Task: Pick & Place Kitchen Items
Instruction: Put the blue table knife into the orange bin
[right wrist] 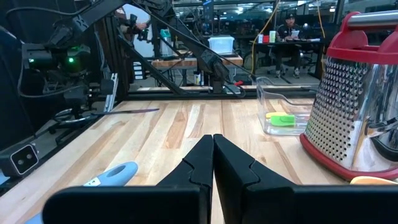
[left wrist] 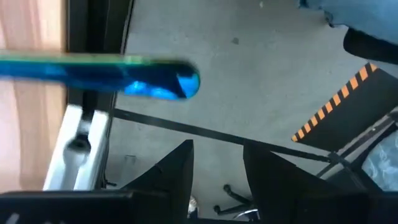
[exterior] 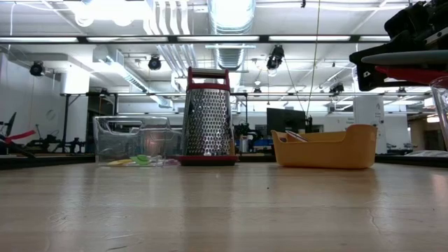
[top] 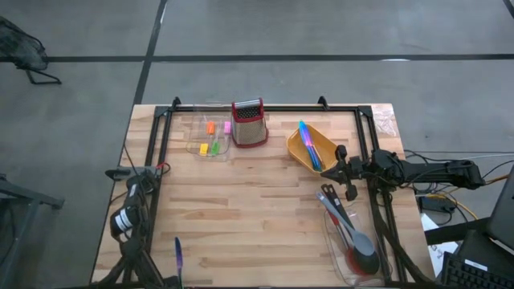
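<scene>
Right gripper (top: 347,178) is seen pinched closed, empty, beside orange tray (top: 299,152). Left gripper (left wrist: 217,180) fingers part-spread, nothing held; blue utensil (top: 177,255) should be approached squarely.

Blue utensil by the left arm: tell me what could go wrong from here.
1. The blue utensil seems to jut past the table edge over the floor; a nudge from the open left gripper could drop it.
2. The right gripper, jaws shut, sits near the orange tray; a swing could knock it.
</scene>
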You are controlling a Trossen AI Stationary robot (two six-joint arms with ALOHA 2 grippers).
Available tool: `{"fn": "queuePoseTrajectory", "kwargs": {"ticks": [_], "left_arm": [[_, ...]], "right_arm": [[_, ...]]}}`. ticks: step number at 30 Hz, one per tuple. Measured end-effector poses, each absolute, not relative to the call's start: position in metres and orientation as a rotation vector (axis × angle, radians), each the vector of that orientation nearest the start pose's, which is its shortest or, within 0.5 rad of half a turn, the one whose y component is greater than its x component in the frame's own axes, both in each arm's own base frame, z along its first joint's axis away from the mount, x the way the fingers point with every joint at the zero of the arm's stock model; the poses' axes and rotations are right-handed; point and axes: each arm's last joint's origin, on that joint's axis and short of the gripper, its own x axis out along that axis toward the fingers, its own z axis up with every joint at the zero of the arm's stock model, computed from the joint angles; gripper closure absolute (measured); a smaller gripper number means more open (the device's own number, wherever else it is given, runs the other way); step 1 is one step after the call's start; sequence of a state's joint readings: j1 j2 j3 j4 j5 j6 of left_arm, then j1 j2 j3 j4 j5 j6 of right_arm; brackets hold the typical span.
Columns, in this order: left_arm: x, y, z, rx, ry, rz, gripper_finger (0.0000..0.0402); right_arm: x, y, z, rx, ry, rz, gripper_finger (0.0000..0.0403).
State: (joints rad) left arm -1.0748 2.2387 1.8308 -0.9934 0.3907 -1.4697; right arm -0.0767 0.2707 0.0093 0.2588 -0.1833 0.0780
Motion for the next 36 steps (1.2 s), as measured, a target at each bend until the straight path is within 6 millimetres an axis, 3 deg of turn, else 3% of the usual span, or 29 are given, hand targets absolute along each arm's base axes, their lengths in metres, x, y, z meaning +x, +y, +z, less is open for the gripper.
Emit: {"fn": "queuePoseTrajectory", "kwargs": {"ticks": [12, 20, 25, 31, 36], "left_arm": [[0.194, -0.405, 0.174, -0.476, 1.759, 0.08, 0.0255], [0.17, -0.415, 0.172, -0.19, 1.677, -0.177, 0.0255], [0.155, -0.418, 0.171, -0.11, 1.581, -0.139, 0.0257], [0.143, -0.421, 0.171, -0.027, 1.447, -0.117, 0.0289], [0.134, -0.424, 0.17, 0.002, 1.443, -0.142, 0.0328]], "right_arm": [[0.114, -0.004, 0.168, 0.078, 0.007, 0.106, 0.0394], [0.114, -0.003, 0.168, 0.078, 0.007, 0.106, 0.0394], [0.114, -0.004, 0.168, 0.078, 0.007, 0.106, 0.0394], [0.114, -0.003, 0.168, 0.078, 0.007, 0.106, 0.0394], [0.114, -0.004, 0.168, 0.078, 0.007, 0.106, 0.0394]]}}
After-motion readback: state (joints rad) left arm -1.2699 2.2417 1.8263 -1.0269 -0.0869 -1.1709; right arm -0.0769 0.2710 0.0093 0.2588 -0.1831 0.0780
